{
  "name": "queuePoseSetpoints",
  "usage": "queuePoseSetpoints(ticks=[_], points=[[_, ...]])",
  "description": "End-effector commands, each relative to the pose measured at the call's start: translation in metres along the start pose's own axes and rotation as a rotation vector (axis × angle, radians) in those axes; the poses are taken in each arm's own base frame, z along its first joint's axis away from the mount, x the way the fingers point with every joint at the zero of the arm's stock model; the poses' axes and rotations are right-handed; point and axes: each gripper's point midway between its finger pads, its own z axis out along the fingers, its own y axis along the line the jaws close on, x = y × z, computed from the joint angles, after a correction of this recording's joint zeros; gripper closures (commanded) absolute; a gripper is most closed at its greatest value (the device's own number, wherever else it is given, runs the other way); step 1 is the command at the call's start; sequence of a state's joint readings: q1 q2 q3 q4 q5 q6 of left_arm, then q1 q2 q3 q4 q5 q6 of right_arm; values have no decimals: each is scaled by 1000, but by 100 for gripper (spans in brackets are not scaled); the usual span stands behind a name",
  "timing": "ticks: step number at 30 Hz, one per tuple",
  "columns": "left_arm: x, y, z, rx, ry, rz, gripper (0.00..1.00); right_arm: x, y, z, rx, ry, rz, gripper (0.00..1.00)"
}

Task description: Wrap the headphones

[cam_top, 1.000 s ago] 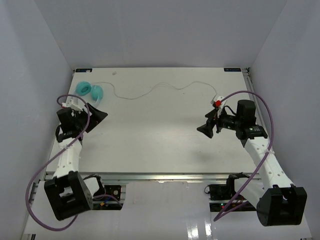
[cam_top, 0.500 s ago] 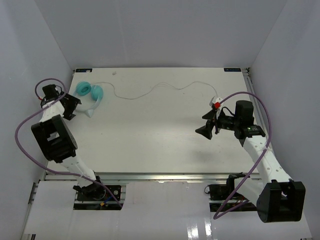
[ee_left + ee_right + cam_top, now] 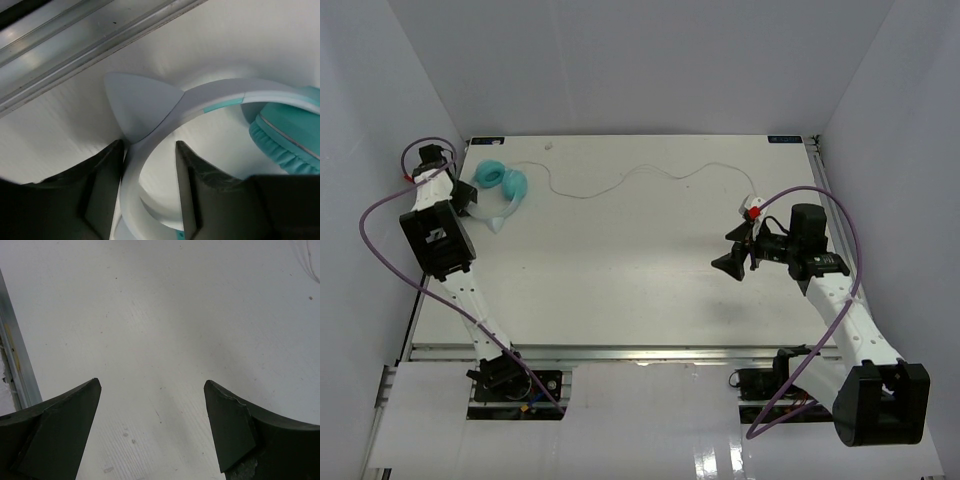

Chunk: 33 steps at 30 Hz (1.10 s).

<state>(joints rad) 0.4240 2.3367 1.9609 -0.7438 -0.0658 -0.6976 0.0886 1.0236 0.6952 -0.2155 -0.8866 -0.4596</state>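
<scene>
The headphones (image 3: 501, 180) lie at the table's far left corner, two teal ear cups side by side and the pale headband (image 3: 498, 216) curving toward me. Their thin white cord (image 3: 620, 182) snakes right across the far side of the table. My left gripper (image 3: 468, 203) stands at the headband. In the left wrist view the headband (image 3: 210, 97), with a pointed ear-shaped tab, passes between the fingers of this gripper (image 3: 149, 150); it lies against the left finger, with a gap to the right one. My right gripper (image 3: 730, 260) hovers open over bare table, nothing between its fingers (image 3: 152, 385).
A metal rail (image 3: 75, 45) runs along the table's left edge just beyond the headband. The enclosure walls stand close on the left and at the back. Purple cables (image 3: 380, 215) loop off both arms.
</scene>
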Motion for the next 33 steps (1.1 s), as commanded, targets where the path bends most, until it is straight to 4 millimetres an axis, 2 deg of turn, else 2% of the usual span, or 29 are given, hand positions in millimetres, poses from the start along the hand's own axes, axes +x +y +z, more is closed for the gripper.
queuePoseSetpoints(ticks=[1, 5, 8, 10, 13, 16, 19, 20, 21, 22, 24, 26, 28, 33], points=[[20, 11, -2, -127, 31, 73, 64, -7, -5, -3, 26, -17, -29, 10], [46, 23, 3, -203, 72, 146, 73, -9, -4, -4, 31, -21, -31, 10], [63, 15, -5, -158, 95, 198, 80, -11, -4, -5, 31, -25, -35, 10], [75, -3, -16, -66, 107, 259, 83, -12, -3, -6, 34, -27, -38, 10], [99, -46, -44, 72, 74, 468, 85, -12, -2, -7, 36, -30, -43, 10], [146, -69, -67, 186, 112, 692, 88, -13, -2, -7, 36, -32, -47, 10], [218, -83, -92, 414, 253, 836, 94, -13, -3, -8, 40, -31, -47, 10], [237, -83, -96, 435, 275, 889, 95, -12, -3, -8, 41, -31, -49, 10], [267, -84, -103, 461, 303, 987, 96, -12, -3, -8, 43, -30, -49, 10], [286, -76, -104, 467, 337, 1034, 96, -11, -3, -8, 46, -30, -50, 10], [312, -72, -113, 496, 357, 1099, 98, -10, -4, -9, 49, -30, -51, 10], [328, -62, -117, 508, 369, 1135, 98, -10, -4, -9, 48, -30, -49, 10], [336, -59, -123, 525, 357, 1151, 97, -10, -4, -9, 47, -31, -49, 10], [337, -51, -129, 526, 341, 1133, 91, -8, -5, -9, 48, -27, -44, 10]])
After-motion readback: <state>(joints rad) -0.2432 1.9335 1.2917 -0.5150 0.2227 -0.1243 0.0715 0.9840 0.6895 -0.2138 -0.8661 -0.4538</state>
